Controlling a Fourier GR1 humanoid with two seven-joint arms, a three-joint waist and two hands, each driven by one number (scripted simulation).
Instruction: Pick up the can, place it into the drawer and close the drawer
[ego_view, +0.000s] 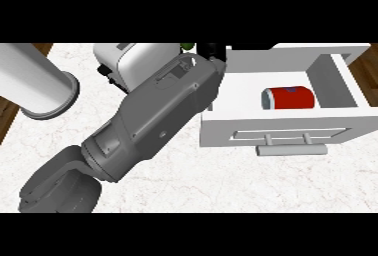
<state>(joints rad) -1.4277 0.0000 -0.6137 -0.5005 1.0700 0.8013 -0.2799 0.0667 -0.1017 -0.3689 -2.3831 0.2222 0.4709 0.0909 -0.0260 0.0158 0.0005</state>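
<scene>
The red cylindrical metal can (290, 98) lies on its side inside the open white box-like drawer (336, 75) at the right — placing looks done. My left hand (214, 50) sits at the drawer's far-left corner, fingers hidden — can't tell their spread. Next: push the front shut. The can's label is unreadable.

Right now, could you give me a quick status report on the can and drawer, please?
One forearm across the counter; hand hidden, other hand unseen. Red can lying inside the drawer. Drawer open; nothing before its handle.
</scene>
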